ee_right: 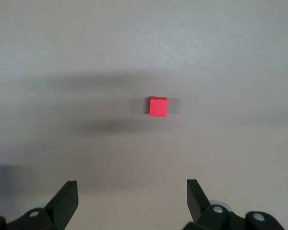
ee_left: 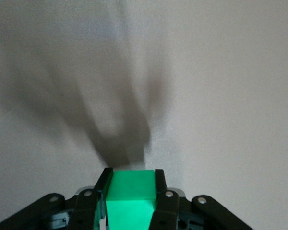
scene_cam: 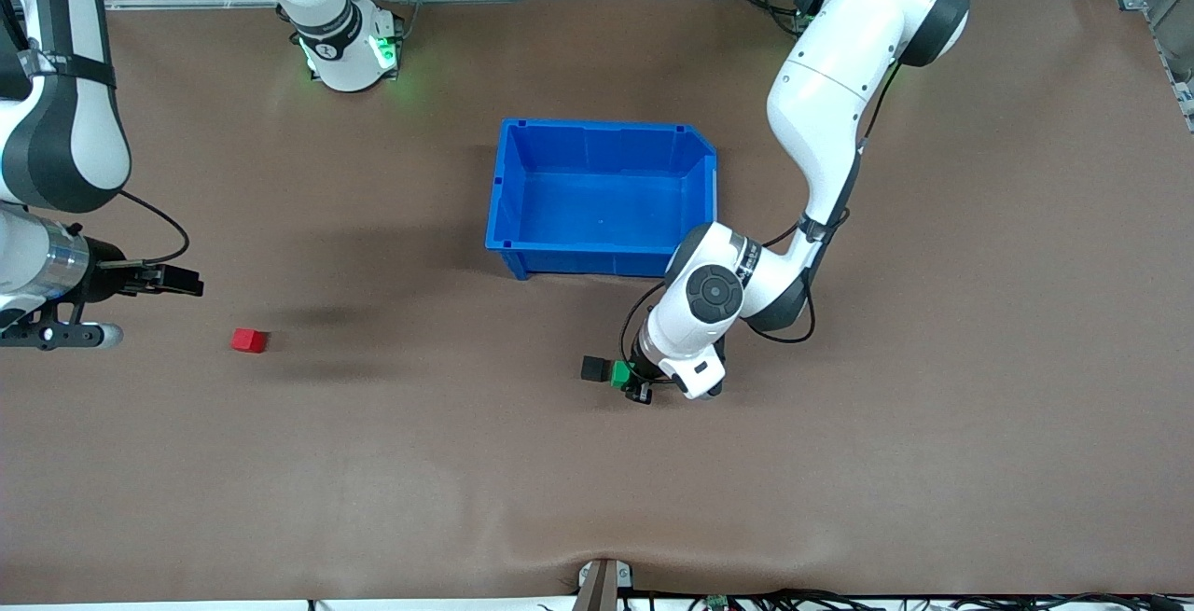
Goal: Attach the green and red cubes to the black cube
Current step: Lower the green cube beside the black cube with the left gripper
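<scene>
The black cube (scene_cam: 592,367) rests on the brown table, nearer the front camera than the blue bin. The green cube (scene_cam: 620,374) sits right against it on the side toward the left arm's end, and the two seem to touch. My left gripper (scene_cam: 631,381) is shut on the green cube (ee_left: 130,191), one finger on each side face. The red cube (scene_cam: 249,340) lies alone toward the right arm's end of the table. My right gripper (scene_cam: 179,280) hangs open high above the table, with nothing between its fingers (ee_right: 67,199).
An empty blue bin (scene_cam: 494,191) stands mid-table, farther from the front camera than the cubes. The left arm's elbow and wrist (scene_cam: 714,298) reach down past the bin's corner. Bare brown table surrounds the red cube.
</scene>
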